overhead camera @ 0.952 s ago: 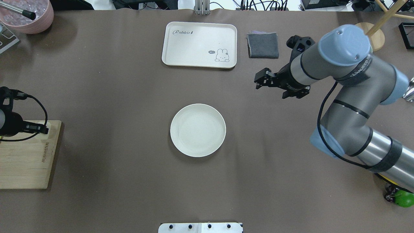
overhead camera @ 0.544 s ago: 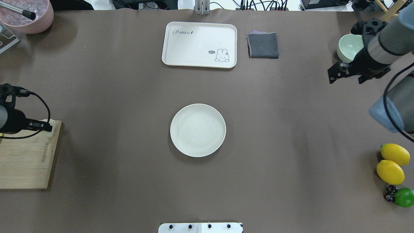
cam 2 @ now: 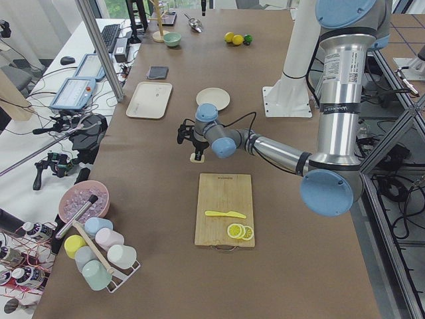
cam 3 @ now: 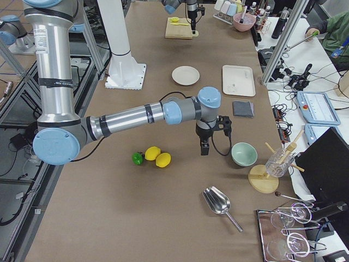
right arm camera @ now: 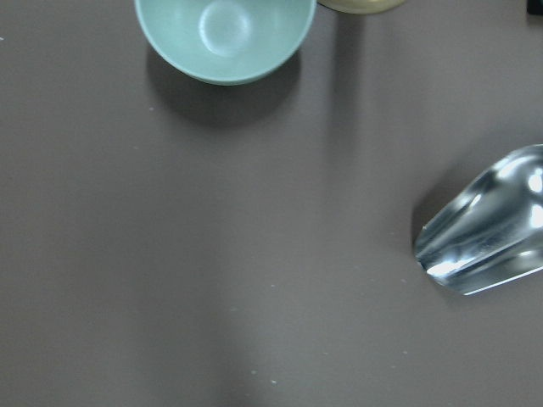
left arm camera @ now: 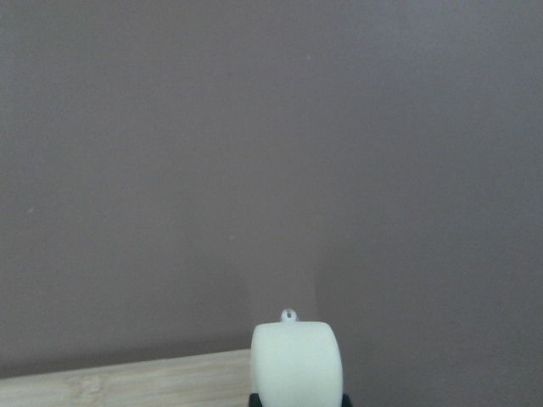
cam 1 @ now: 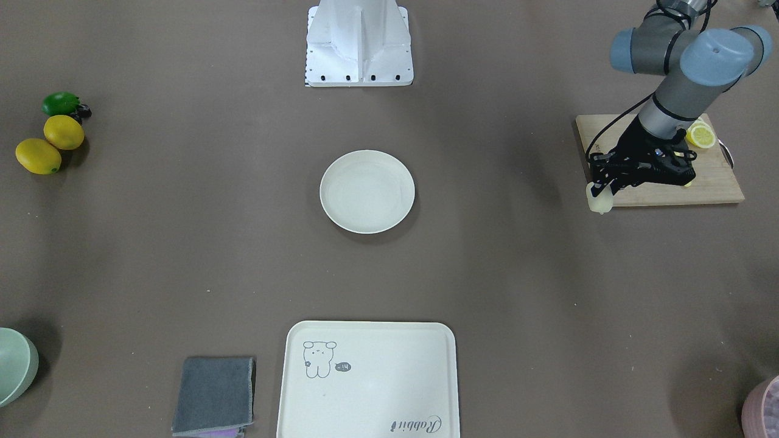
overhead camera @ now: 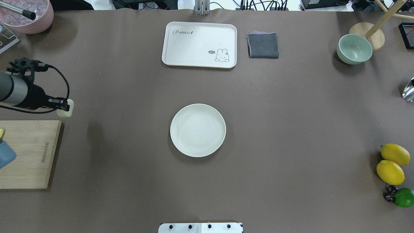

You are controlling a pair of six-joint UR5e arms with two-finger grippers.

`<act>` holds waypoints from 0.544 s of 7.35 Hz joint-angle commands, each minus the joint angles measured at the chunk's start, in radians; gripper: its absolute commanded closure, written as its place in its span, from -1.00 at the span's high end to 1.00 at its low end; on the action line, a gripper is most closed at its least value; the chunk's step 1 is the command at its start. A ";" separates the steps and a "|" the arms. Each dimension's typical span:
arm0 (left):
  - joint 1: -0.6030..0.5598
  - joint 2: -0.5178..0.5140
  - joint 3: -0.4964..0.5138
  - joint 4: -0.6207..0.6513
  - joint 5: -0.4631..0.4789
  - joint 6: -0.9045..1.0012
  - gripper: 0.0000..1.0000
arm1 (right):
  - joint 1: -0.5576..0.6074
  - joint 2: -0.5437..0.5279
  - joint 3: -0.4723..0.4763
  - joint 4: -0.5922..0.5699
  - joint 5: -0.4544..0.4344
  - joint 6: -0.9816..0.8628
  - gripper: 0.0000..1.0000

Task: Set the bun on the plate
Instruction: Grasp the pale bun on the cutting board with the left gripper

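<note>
Status: clamping bun (cam 1: 598,201) between fingers of left gripper (overhead camera: 64,106), jaws drawn narrow onto its sides. Holding it over brown table cover (overhead camera: 129,178), just off far corner of wooden cutting board (overhead camera: 29,155) and well apart from plate (overhead camera: 198,130) lying at table centre. Hanging right gripper (cam 3: 204,146) nose-down near green bowl (cam 3: 244,154) and metal scoop (cam 3: 217,201). Impossible to tell whether its jaws are open or closed.

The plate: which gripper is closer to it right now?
Left. The left gripper, holding the bun, is to the plate's left by the cutting board; the right gripper is farther right, near the green bowl.
</note>
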 commanded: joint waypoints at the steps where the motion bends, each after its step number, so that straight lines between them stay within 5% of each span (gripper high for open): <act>1: 0.001 -0.220 -0.025 0.252 0.004 -0.040 -0.29 | 0.096 -0.030 -0.075 -0.003 0.004 -0.127 1.00; 3: 0.070 -0.397 -0.031 0.404 0.017 -0.231 -0.29 | 0.098 -0.053 -0.098 0.003 0.018 -0.126 1.00; 4: 0.160 -0.444 -0.026 0.406 0.102 -0.311 -0.29 | 0.098 -0.056 -0.098 0.001 0.051 -0.126 1.00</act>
